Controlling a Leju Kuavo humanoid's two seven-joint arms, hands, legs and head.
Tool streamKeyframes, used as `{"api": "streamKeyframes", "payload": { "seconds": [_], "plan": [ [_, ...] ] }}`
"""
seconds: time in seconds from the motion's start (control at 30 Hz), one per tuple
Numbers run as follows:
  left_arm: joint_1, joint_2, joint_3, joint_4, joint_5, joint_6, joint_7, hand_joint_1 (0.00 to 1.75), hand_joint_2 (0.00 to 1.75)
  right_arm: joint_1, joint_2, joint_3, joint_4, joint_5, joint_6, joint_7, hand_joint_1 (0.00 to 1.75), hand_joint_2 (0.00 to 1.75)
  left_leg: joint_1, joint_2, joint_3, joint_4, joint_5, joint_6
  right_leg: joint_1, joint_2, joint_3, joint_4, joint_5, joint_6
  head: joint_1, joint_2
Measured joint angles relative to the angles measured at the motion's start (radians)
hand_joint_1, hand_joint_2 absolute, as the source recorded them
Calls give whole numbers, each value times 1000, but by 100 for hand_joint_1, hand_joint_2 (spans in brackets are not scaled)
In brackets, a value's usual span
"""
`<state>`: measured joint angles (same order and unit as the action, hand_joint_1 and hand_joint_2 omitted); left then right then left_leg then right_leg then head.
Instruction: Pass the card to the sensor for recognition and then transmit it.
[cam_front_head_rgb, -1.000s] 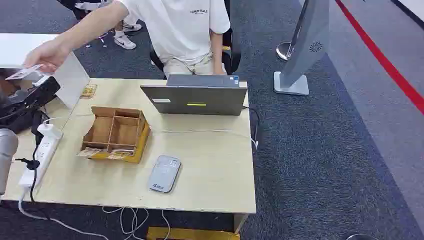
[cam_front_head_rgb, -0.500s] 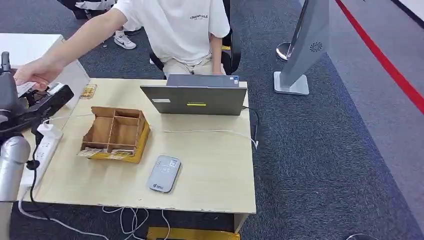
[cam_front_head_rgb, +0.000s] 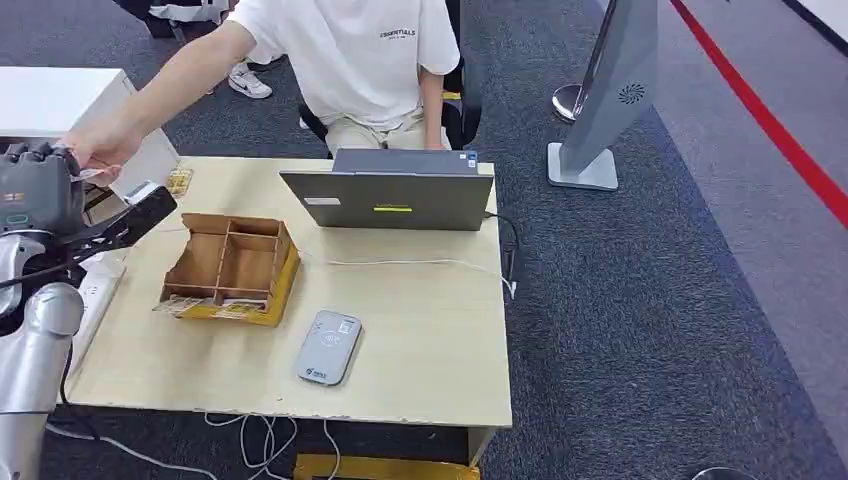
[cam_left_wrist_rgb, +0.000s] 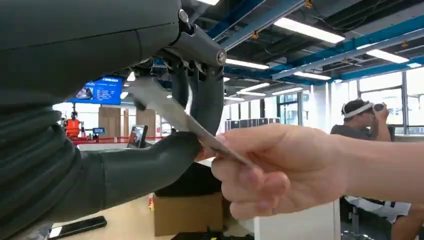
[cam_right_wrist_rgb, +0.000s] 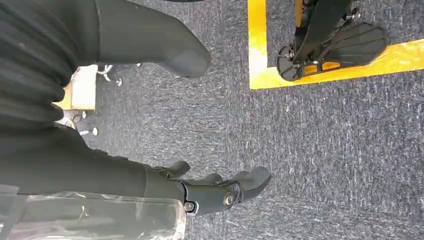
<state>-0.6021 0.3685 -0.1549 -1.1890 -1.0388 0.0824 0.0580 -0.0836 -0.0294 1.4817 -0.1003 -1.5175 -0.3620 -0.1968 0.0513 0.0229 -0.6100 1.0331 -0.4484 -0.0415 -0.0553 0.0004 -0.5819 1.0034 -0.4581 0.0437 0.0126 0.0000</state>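
A person's hand (cam_front_head_rgb: 100, 150) holds a thin card (cam_left_wrist_rgb: 170, 112) out to my left hand (cam_front_head_rgb: 40, 190), raised at the table's far left edge. In the left wrist view the card lies slanted between my thumb (cam_left_wrist_rgb: 150, 162) and my fingers (cam_left_wrist_rgb: 202, 97), and the person's hand (cam_left_wrist_rgb: 280, 170) still grips its other end. My thumb has closed in on the card. The grey card sensor (cam_front_head_rgb: 328, 347) lies flat near the table's front edge. My right hand (cam_right_wrist_rgb: 215, 192) hangs over the carpet, its fingers loosely spread and holding nothing.
A wooden divided box (cam_front_head_rgb: 230, 265) stands between my left hand and the sensor. A grey laptop (cam_front_head_rgb: 390, 195) sits at the back, with the person in a white shirt (cam_front_head_rgb: 360, 60) seated behind it. A white power strip (cam_front_head_rgb: 95, 290) lies by the left edge.
My left hand has lowered and moved right into fuller view. The person's hand has come down with the card and slid it between my thumb and fingers.
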Motion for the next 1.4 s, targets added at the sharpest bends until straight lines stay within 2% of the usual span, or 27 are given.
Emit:
{"api": "streamKeyframes", "payload": {
  "seconds": [0.27,0.5,0.7,0.83,0.93,1.0,1.13,1.4],
  "plan": [
    [11,0,0,-8,10,-10,4,175,175,2,0,1,1,0,0,0,0,175,0,0,0,0,0,0,0,0,0,0,0,0,0,0],
    [43,-4,0,-37,-3,9,12,175,175,3,0,1,2,-1,0,2,0,175,0,0,0,0,0,0,0,0,0,0,0,0,0,0],
    [132,-16,-1,-173,2,68,-42,175,175,4,0,1,2,-3,0,8,0,175,0,0,0,0,-1,0,0,0,0,0,0,0,0,0],
    [184,-27,-13,-254,-1,85,-52,175,175,4,0,1,2,-3,0,8,0,175,0,0,-1,0,-1,0,0,0,0,0,-1,1,0,0],
    [228,-33,-19,-315,-11,125,-100,175,175,6,2,1,2,-3,0,7,0,175,0,0,0,0,-1,0,0,0,0,0,-1,1,0,0],
    [272,-43,-37,-371,-38,147,-113,175,175,9,7,2,2,-3,0,-2,0,175,0,0,-1,0,-1,0,0,0,0,0,-2,2,0,0],
    [337,-61,-107,-436,-87,148,-112,175,175,9,17,6,3,-3,0,-14,0,175,0,0,-1,0,-2,1,0,0,0,-1,-2,2,0,0],
    [387,-119,-227,-398,-162,170,-100,175,175,8,25,24,4,-2,0,-14,0,175,0,0,-1,0,-2,1,0,-1,0,-1,-2,2,0,0]
  ]
}}
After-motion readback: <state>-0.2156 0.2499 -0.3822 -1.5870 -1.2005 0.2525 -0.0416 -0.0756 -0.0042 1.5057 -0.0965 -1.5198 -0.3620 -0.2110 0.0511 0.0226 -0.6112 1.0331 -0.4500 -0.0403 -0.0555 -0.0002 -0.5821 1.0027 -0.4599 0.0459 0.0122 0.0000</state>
